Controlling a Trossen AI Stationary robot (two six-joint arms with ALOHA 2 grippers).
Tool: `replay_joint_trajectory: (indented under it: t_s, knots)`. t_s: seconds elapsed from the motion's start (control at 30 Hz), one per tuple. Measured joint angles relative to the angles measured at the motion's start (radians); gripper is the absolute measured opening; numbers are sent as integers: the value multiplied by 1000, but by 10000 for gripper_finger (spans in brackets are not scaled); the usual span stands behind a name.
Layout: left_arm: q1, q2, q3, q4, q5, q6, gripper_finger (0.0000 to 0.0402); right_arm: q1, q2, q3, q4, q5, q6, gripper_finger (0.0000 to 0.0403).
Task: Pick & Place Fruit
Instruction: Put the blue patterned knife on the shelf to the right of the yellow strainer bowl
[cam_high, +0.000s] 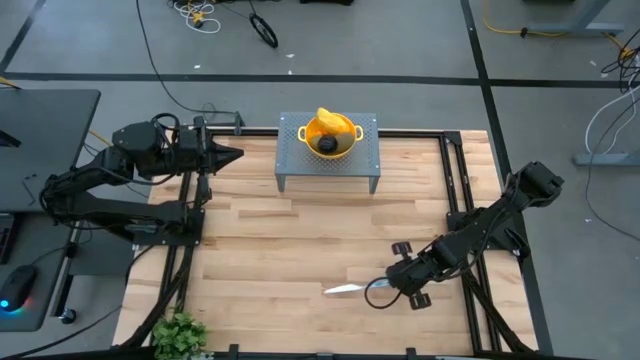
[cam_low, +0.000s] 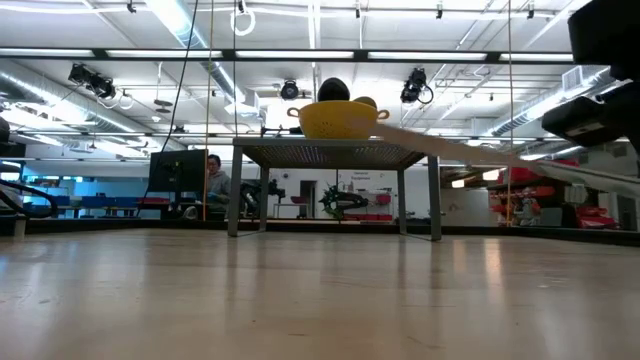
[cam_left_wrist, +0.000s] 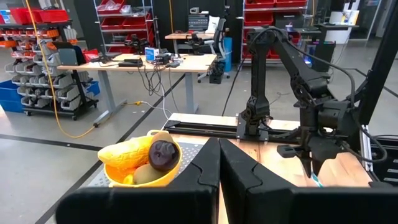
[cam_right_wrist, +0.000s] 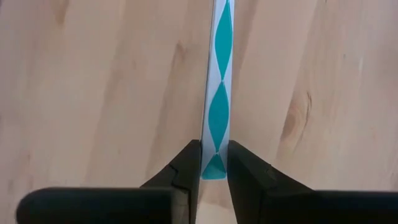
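Observation:
The fruit sits in a yellow perforated bowl on a small grey stand at the table's far middle. It is a yellow-orange oblong, a dark round piece and an olive oval. The low view shows the bowl with the dark piece on top. My left gripper is shut and hovers left of the stand, pointing at it. My right gripper is at the near right, shut on a silver knife. My right gripper pinches the knife's teal-and-white patterned handle at its free end between the two fingers. The fingers point down, with the knife pointing toward the table's left. In the low view the knife is lifted clear of the table, slightly tilted.
The wooden table top lies between the stand and the near edge. Black frame rails run along the table's left and right sides. A green plant stands at the near left corner. A person sits in the room behind.

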Motion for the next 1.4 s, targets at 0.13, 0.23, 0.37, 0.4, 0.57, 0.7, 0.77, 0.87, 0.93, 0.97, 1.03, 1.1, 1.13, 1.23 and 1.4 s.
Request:
replay_joint_trajectory:
  t_s: [0.13,0.23,0.37,0.4,0.57,0.7,0.77,0.87,0.93,0.97,1.03,1.1,1.13,1.23,1.4]
  knots:
    - [0,0,0,0,0,0,4,0,-17,4,32,1,1,69]
    - [0,0,0,0,1,11,4,-3,-43,19,32,1,1,69]
    - [0,0,0,0,1,15,4,-17,-85,55,29,5,0,69]
    - [0,0,0,0,1,15,4,-21,-94,67,31,14,-3,69]
    - [0,0,0,0,22,17,4,-51,-134,129,36,74,-52,69]
    - [0,0,0,0,23,20,4,-80,-153,171,40,126,-75,69]
    - [0,0,0,0,23,29,4,-93,-154,188,40,140,-89,69]
    - [0,0,0,0,23,32,4,-111,-154,199,46,142,-98,69]
    - [0,0,0,0,23,33,4,-121,-154,199,53,142,-99,69]
    - [0,0,0,0,23,35,4,-125,-154,199,52,142,-99,69]
    - [0,0,0,0,24,36,4,-128,-154,199,51,142,-99,69]
    - [0,0,0,0,23,36,4,-130,-154,199,52,142,-99,69]
    - [0,0,0,0,23,37,4,-131,-154,199,52,142,-99,69]
    - [0,0,0,0,23,36,4,-132,-154,199,52,142,-100,69]
    - [0,0,0,0,24,37,4,-135,-154,199,53,178,-87,69]
